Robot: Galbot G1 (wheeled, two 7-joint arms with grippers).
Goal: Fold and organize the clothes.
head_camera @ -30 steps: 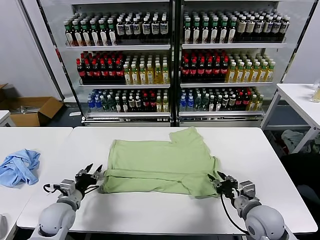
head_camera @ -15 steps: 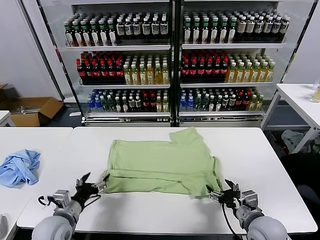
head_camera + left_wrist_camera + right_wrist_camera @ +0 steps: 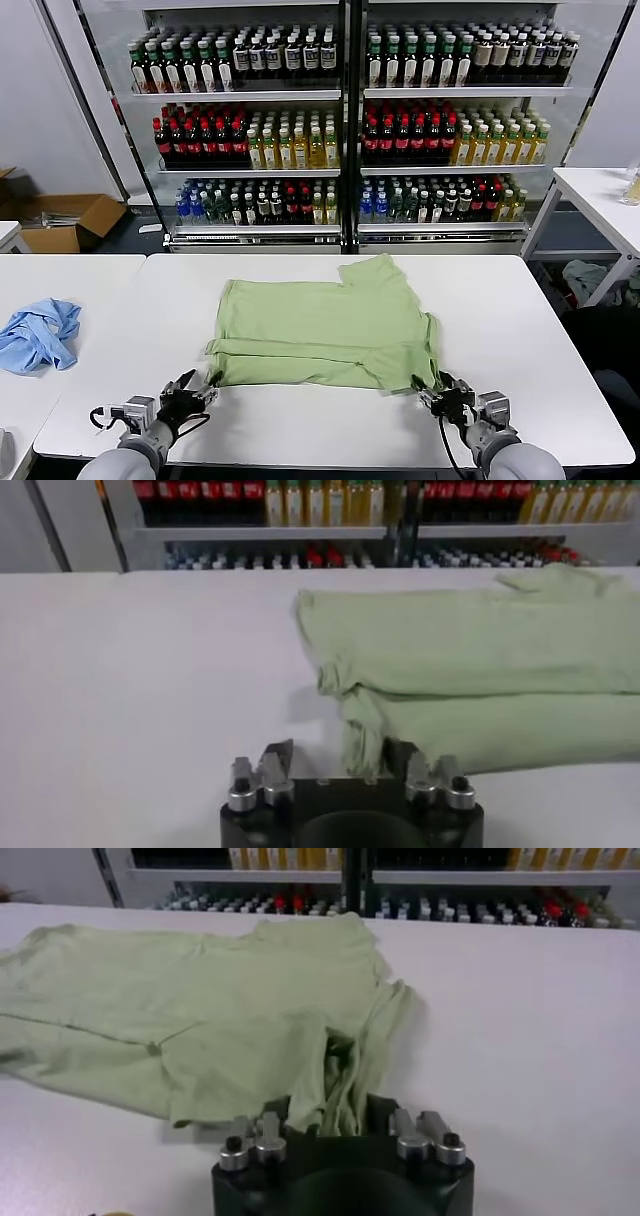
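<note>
The light green shirt [image 3: 325,335] lies flat on the white table [image 3: 520,330], its near part folded over into a doubled band. Its print and buttons are hidden. My left gripper [image 3: 195,393] is low at the shirt's near-left corner. In the left wrist view the left gripper [image 3: 340,755] is open with the corner of the shirt [image 3: 470,670] between its fingers. My right gripper [image 3: 432,388] is at the near-right corner. In the right wrist view the right gripper [image 3: 330,1110] is open with bunched cloth of the shirt [image 3: 200,998] between its fingers.
A crumpled light blue garment [image 3: 40,335] lies on the neighbouring table at the left. Glass-fronted coolers full of bottles [image 3: 340,130] stand behind the table. A cardboard box [image 3: 60,220] sits on the floor at far left. Another white table [image 3: 600,200] is at the right.
Both grippers have moved back toward the table's near edge, from beside the shirt's sides to its two near corners. The shirt has hardly shifted.
</note>
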